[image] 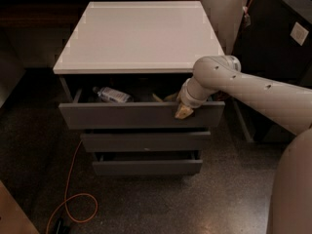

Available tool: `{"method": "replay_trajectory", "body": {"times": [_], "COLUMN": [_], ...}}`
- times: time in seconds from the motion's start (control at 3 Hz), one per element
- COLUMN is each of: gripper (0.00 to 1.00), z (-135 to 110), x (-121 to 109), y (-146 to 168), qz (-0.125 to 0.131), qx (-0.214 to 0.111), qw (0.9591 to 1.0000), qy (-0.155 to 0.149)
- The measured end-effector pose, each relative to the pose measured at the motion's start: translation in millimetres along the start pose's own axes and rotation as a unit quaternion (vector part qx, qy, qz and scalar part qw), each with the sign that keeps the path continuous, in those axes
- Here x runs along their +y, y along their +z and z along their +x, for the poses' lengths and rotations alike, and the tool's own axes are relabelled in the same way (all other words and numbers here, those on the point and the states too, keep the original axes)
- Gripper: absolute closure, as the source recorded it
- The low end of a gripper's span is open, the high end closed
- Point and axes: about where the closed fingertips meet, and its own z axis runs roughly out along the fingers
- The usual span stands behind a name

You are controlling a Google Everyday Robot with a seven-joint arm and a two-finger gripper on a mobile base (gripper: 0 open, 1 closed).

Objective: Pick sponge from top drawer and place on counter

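Sponge is hard to pick out. Your claw (184, 111) rests on the upper edge of the top drawer (126, 116), near its right end; it is shut, but you cannot tell whether it holds anything. A yellowish bit (163, 97) inside the drawer, just left of the claw, may be the sponge. A bottle (112, 95) lies toward the drawer's left. The drawer looks only partly out under the counter (141, 33), so reaching in could jam the wrist or push the drawer shut.
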Motion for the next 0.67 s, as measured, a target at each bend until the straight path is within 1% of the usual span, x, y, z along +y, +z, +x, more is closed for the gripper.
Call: {"method": "replay_trajectory", "body": {"times": [0.67], "gripper": [1.0], "z": [0.3], "x": [0.1], "y": [-0.2], "qz": [0.0], "qx": [0.0], "qw": [1.0], "qy": [0.0]}}
